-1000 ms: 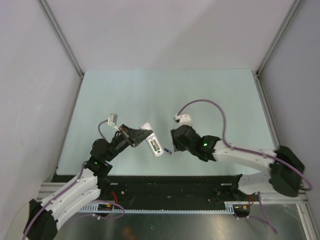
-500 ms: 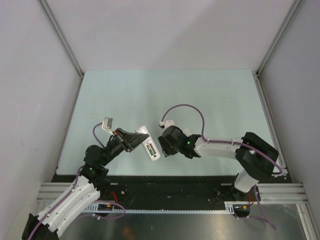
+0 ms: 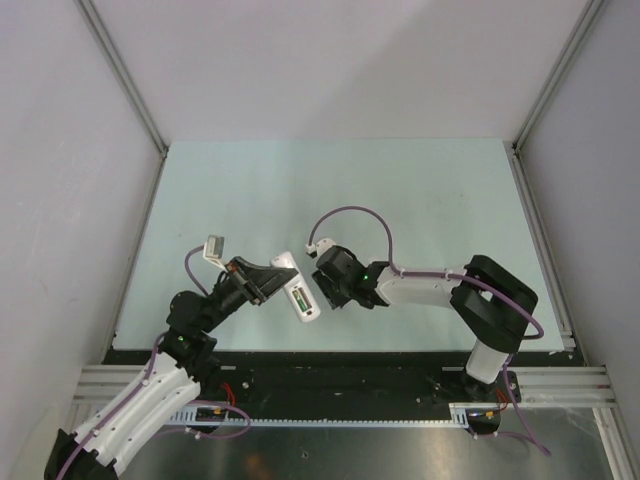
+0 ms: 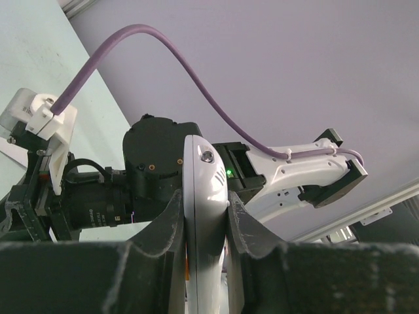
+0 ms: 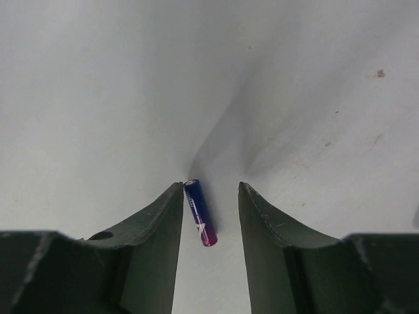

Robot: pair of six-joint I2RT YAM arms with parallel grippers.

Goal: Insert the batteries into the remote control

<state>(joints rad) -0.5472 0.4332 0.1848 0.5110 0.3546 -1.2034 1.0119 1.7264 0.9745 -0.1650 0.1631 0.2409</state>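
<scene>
From the top camera I see the left gripper (image 3: 278, 283) shut on the remote control (image 3: 310, 312), holding it above the table (image 3: 400, 200) near the front edge. The remote's long axis slants from upper left to lower right, its back is turned up, and the green battery (image 3: 298, 297) sits lengthwise in the recess. The right gripper (image 3: 322, 285) is just beside the remote's right flank. I can't read any lettering from here. On the left wrist feed, the left gripper (image 4: 204, 198) clamps the remote control (image 4: 203, 163) edge-on. It points straight away from the lens, with a small round window at its far tip and no legible marking. On the right wrist feed, the right gripper (image 5: 209, 186) has its jaws partly apart over a pale surface. The purple-blue battery (image 5: 200, 212) is in the gap, slanting from its blue end at upper left to its magenta end at lower right. It lies close to one finger (image 5: 160, 229), with a clear space on the other side, so it isn't pinched. Its white print is too small to read.
</scene>
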